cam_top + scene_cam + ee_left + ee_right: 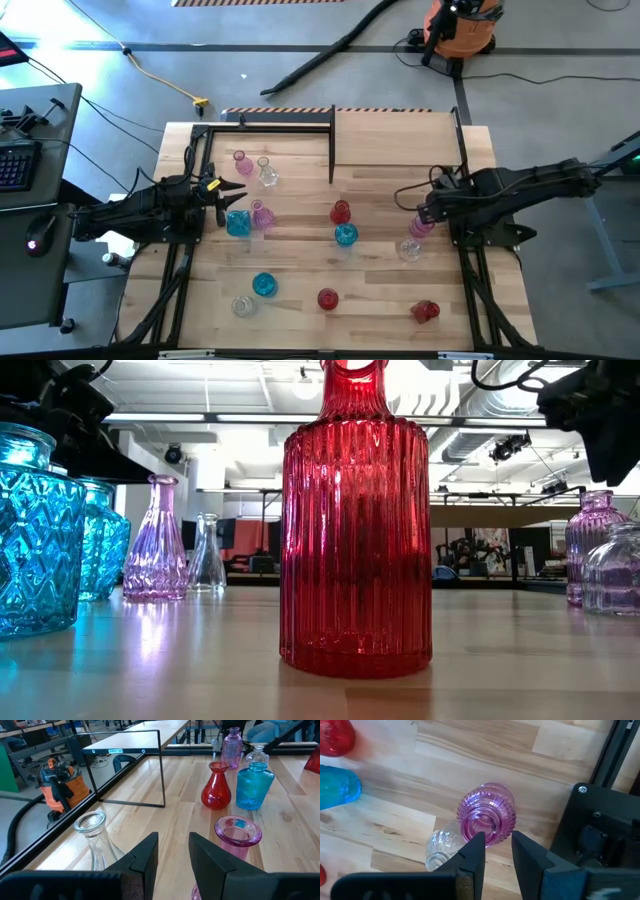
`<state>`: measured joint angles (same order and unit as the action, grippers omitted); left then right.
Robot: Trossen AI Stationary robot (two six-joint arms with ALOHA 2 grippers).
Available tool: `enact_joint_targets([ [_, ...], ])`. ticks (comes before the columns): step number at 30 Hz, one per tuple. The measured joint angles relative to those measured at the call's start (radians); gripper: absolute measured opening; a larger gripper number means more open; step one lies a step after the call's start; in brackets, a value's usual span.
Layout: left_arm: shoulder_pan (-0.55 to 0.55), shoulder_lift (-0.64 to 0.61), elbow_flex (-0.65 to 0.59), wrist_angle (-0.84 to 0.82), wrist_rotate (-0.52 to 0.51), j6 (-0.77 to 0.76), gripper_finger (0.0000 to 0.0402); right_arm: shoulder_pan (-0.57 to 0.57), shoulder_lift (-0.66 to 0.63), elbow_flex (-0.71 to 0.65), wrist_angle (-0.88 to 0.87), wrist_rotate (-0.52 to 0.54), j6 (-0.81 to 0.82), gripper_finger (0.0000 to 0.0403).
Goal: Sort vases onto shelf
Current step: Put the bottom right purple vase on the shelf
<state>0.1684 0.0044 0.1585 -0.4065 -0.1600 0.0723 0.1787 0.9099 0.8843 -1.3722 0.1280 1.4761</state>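
The vases stand scattered over the wooden table (300, 270), none on the shelf (395, 140), whose plywood top lies at the table's far edge. A pink ribbed vase (486, 813) stands upright near the right side of the table, well short of the shelf, with a clear vase (442, 851) touching it. The right gripper (493, 851) hovers just above the pink vase's mouth, its fingers narrowly apart and gripping nothing. Toward the table's middle stand a red vase (341, 212) and a blue vase (346, 235). On the left side, the left gripper (173, 851) hangs empty, fingers slightly parted, between a clear flask-shaped vase (95, 840) and a pink-rimmed vase (238, 832).
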Motion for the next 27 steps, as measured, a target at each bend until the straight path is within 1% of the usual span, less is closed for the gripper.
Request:
enact_joint_targets([
  [18,0.000,0.000,0.000,0.000,0.000,0.001,0.0101,0.000,0.070,-0.002,0.013,0.014,0.005,0.0077],
  [27,0.000,0.000,0.000,0.001,0.000,0.001,0.0101,0.000,0.060,-0.092,0.139,0.006,0.016,0.0077],
])
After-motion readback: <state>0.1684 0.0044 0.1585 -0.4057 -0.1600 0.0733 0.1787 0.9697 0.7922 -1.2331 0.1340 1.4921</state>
